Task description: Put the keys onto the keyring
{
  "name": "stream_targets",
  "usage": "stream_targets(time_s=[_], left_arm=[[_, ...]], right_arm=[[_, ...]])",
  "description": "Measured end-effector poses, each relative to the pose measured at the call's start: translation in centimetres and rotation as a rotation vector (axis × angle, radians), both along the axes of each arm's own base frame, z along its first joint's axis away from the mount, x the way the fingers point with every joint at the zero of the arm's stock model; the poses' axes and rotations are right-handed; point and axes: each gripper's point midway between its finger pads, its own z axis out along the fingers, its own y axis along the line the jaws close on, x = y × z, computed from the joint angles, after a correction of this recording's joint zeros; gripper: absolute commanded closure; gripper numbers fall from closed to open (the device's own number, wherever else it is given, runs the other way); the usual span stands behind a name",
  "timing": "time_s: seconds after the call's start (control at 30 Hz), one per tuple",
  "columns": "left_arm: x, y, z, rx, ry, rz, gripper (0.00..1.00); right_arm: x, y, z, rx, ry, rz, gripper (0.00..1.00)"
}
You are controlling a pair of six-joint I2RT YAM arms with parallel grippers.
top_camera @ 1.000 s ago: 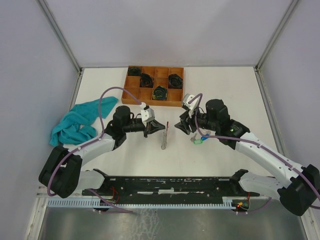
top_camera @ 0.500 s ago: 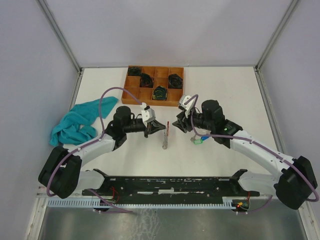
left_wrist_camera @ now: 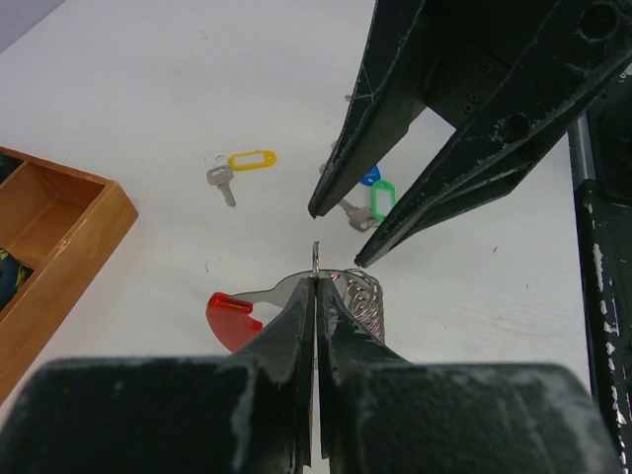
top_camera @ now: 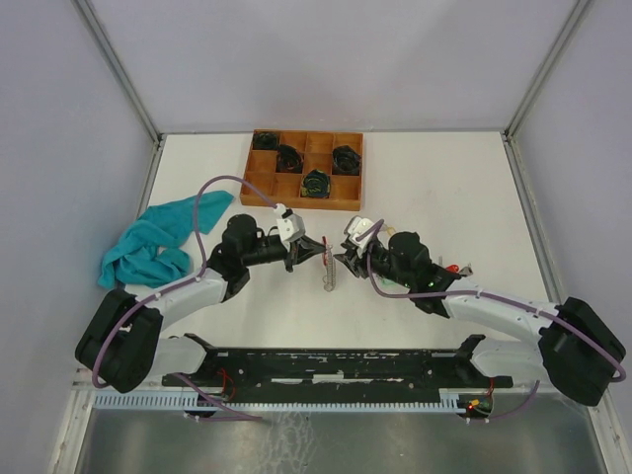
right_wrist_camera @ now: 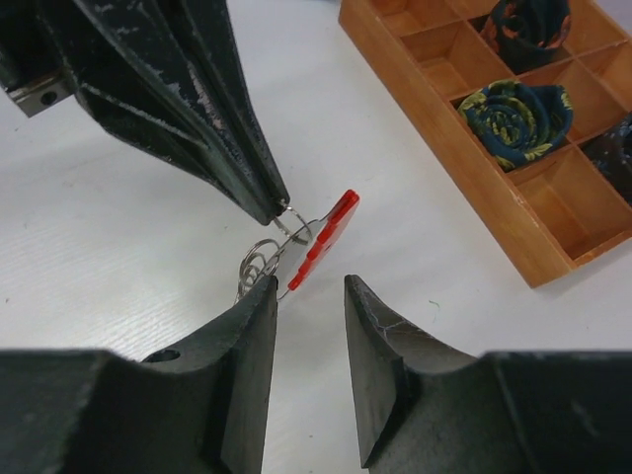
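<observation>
The left gripper (left_wrist_camera: 316,281) is pinched tight on the thin wire of the keyring (right_wrist_camera: 296,229), holding it up off the table (top_camera: 444,188), probably so the ring stays steady and reachable from the other side. A red-tagged key (right_wrist_camera: 324,237) hangs from the ring and looks already threaded, with the ring's coiled wire dangling beside it. Facing it, the right gripper (right_wrist_camera: 308,291) has its jaws apart with nothing between them, tips just short of the red tag's lower end (it seems set to steady or shift that key, or to work the ring's split). Beyond the two grippers, the keys not yet on the ring lie flat on the table: a yellow-tagged key (left_wrist_camera: 242,166) on its own, and a blue-tagged key (left_wrist_camera: 370,178) and green-tagged key (left_wrist_camera: 381,199) close together. At the far edge sits the wooden tray (right_wrist_camera: 425,109) holding coiled bundles (right_wrist_camera: 518,111), well apart from the work.
</observation>
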Motion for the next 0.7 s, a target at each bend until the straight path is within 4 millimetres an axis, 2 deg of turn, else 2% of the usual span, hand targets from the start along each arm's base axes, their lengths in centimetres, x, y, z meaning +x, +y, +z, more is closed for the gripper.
stream_targets(time_s=[0.3,0.53,0.7], left_arm=[[0.2,0.1,0.2,-0.012,-0.004,0.021,0.97],[0.2,0.2,0.3,-0.018,-0.013,0.025,0.97],[0.2,0.2,0.4,-0.024,-0.021,0.026,0.97]], right_arm=[[1.5,0.8,1.8,0.105,-0.061,-0.067,0.6],[1.5,1.6,2.0,0.137,-0.058,-0.061,0.6],[1.7,1.8,1.7,0.144,-0.057,-0.065,0.64]])
